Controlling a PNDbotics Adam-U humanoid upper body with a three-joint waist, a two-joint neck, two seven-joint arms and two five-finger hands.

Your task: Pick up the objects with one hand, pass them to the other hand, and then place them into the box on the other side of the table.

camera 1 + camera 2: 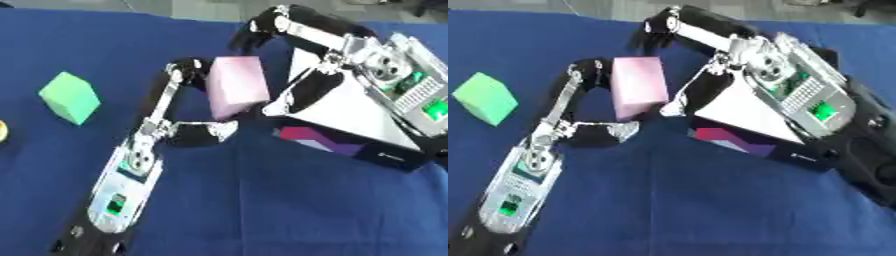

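A pink block (237, 86) is held in the air between both hands, just left of the white box (350, 117). The left hand (179, 100) pinches the block's left side and bottom. The right hand (293, 65), equally near, curls over its top and right side.

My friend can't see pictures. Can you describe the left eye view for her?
Two black-and-silver robot hands meet around a pink rectangular block above a dark blue tablecloth: the left hand touches its left side, the right hand curls over its top. A green cube sits far left; a box lies right.
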